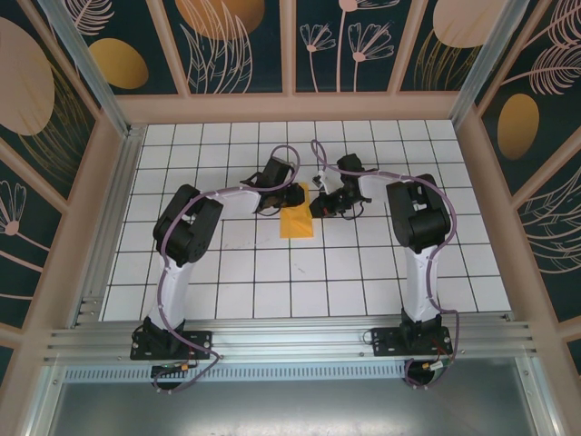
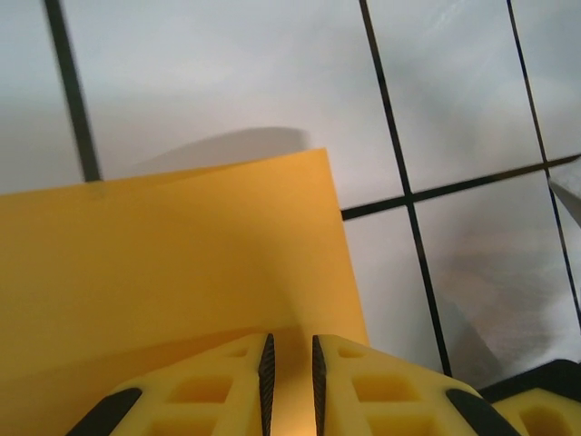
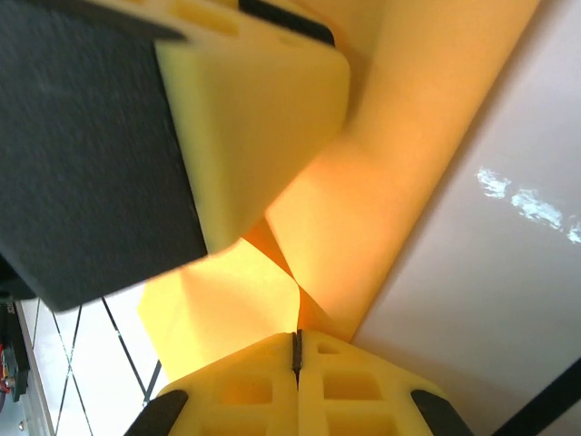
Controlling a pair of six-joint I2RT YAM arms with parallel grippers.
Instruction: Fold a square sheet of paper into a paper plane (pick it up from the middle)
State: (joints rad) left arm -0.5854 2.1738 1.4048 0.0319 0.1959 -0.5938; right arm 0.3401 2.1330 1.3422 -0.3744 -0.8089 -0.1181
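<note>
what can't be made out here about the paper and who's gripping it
- Top external: folds of the paper, too small; its far edge is partly under the left gripper.
- Left wrist: whether the left gripper pinches the paper; its own fingers cover that edge.
- Right wrist: the paper's upper part, behind a blurred yellow finger.

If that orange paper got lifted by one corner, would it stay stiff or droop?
Probably droop: the paper looks thin, and near the right gripper it bends along a fold. Likely very light, so a nudge could slide it across the table. The fold might stiffen it slightly.
</note>
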